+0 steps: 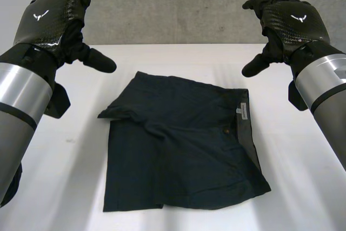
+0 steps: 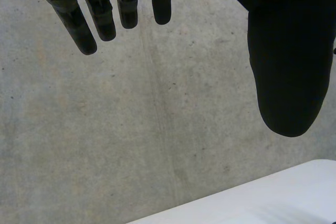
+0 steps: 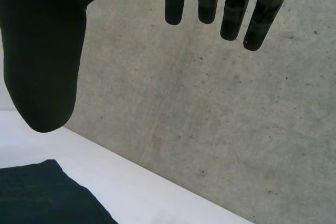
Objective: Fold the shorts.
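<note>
While wrist views face the concrete wall [image 2: 131, 129], head view gives me left hand [image 1: 54, 22] far-left, right hand [image 1: 289, 22] far-right, both splayed wide, clear of the shorts [image 1: 178, 144].

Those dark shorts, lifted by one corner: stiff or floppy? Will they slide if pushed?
Likely floppy: the shorts lie flat with soft wrinkles, and one leg corner is turned over. The waistband, lining folded out, probably hangs heavier and stiffer. Pushed on the white table, they'd probably bunch rather than slide whole.
</note>
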{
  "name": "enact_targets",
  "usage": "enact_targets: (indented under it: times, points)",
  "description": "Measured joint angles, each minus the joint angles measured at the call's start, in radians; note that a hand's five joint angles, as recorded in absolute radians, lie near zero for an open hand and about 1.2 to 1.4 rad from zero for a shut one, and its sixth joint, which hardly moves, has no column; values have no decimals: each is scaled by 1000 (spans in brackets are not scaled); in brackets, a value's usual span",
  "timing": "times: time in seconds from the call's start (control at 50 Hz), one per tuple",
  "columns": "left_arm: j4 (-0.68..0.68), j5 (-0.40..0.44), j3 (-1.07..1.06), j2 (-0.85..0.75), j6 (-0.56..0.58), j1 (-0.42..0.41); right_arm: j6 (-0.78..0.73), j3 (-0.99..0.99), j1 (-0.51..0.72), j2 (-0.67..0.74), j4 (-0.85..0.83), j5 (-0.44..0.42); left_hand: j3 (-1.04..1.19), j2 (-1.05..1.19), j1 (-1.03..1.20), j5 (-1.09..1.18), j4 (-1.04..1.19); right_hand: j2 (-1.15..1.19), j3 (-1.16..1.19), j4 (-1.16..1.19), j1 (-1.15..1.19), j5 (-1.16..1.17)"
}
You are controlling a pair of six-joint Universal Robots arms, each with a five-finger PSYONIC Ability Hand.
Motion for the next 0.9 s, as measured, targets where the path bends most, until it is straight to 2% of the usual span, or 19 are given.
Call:
enact_targets:
  times: [0.24,0.38,0.42,0.46,0.48,0.5,0.52,0.62,0.76,0.78,0.9]
  points:
    - [-3,0,-19,11,0,0,-13,-15,-1,-2,16,-15,0,0,0,0,0,0,0,0,0,0]
    - [-57,3,-48,7,60,-1,-141,-28,0,-1,109,-102,0,0,0,0,0,0,0,0,0,0]
    - [-90,4,-101,7,150,-2,-262,-13,2,0,187,-167,0,0,0,0,0,0,0,0,0,0]
    - [-94,4,-120,7,180,-2,-292,-6,2,0,205,-180,0,0,0,0,0,0,0,0,0,0]
    - [-96,6,-176,7,260,-4,-371,25,1,2,248,-205,0,0,0,0,0,0,0,0,0,0]
    - [-96,6,-176,7,260,-4,-371,25,1,2,248,-205,0,0,0,0,0,0,0,0,0,0]
    - [-88,6,-221,6,318,-7,-419,51,0,2,269,-216,0,0,0,0,0,0,0,0,0,0]
    - [-25,8,-374,-10,453,-39,-551,174,-10,7,302,-230,2,3,5,2,3,0,0,0,0,0]
    - [45,9,-490,-61,491,-65,-617,313,-53,12,257,-244,6,9,10,5,6,0,0,0,0,0]
    - [68,10,-532,-105,490,-68,-632,386,-83,14,200,-261,33,40,44,26,40,0,3,0,0,0]
    - [93,18,-588,-179,483,-68,-637,507,-123,23,85,-307,67,73,74,60,75,43,54,29,11,21]
